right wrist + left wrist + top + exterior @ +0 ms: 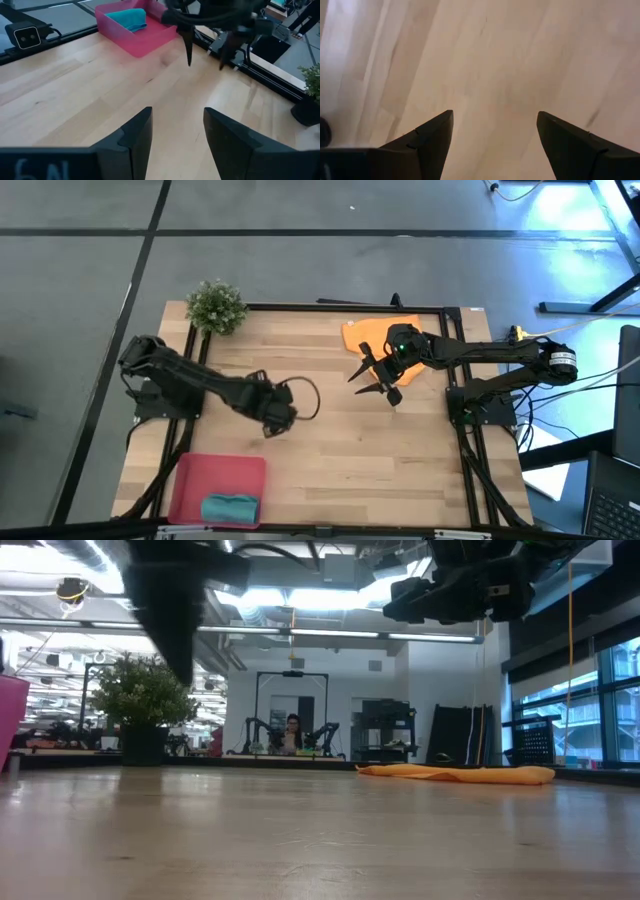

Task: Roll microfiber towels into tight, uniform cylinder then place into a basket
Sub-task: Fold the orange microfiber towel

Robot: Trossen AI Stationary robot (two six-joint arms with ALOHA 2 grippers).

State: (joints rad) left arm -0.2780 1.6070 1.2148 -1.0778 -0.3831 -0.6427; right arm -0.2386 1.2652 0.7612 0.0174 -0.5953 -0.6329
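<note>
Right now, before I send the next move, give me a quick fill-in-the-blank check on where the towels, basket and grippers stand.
1. The teal towel lies rolled inside the ____ basket.
2. The ____ towel still lies unrolled at the table's far edge.
3. The left gripper and the right gripper both hold ____.
4. The potted plant stands at the far corner on the ____ arm's side.

Missing words: pink; orange; nothing; left

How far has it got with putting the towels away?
About halfway. The rolled teal towel already lies in the pink basket. Nothing is in hand: the left gripper and right gripper hang over bare table with jaws open. The orange towel lies unrolled at the far edge, waiting to be rolled and placed.
</note>
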